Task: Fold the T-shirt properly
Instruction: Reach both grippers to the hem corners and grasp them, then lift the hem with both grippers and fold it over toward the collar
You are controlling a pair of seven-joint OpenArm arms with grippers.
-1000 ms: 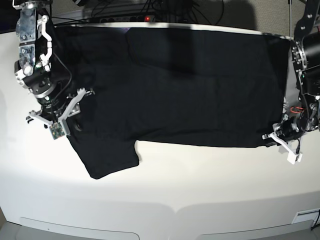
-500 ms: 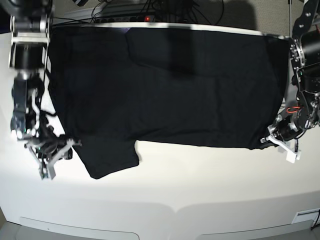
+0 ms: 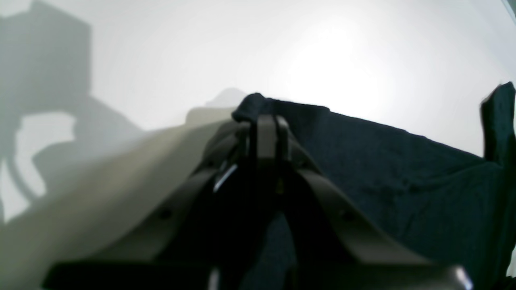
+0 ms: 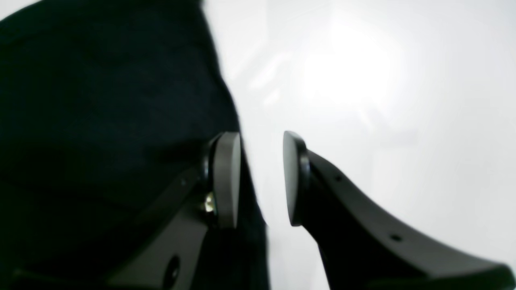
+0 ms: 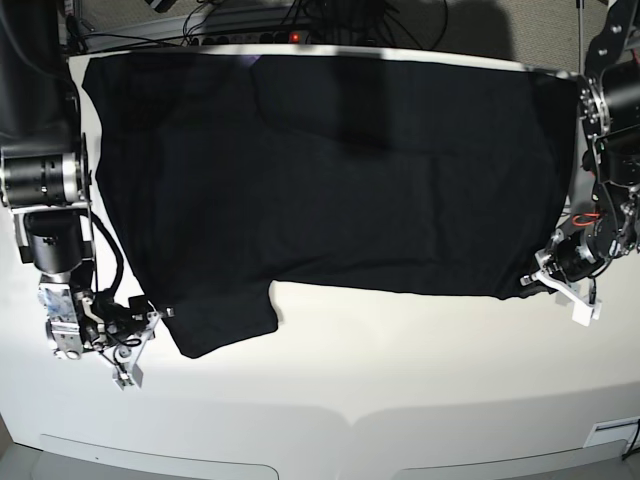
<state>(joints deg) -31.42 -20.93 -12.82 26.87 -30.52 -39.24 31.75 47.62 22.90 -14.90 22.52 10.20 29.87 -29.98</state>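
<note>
The black T-shirt (image 5: 340, 170) lies spread flat, plain side up, one sleeve toward the near edge.

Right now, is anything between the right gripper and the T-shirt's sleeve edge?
Nothing visible. The right gripper is open at the edge of the black T-shirt: one finger is over the cloth, the other over bare white table. The left gripper is shut on the hem corner.

Robotics lab bench: smooth white curved tabletop (image 5: 400, 380) flanked by two black-and-silver robot arms; tangled black cables (image 5: 250, 18) and a red-lit power strip (image 5: 295, 37) lay behind its far edge.
</note>
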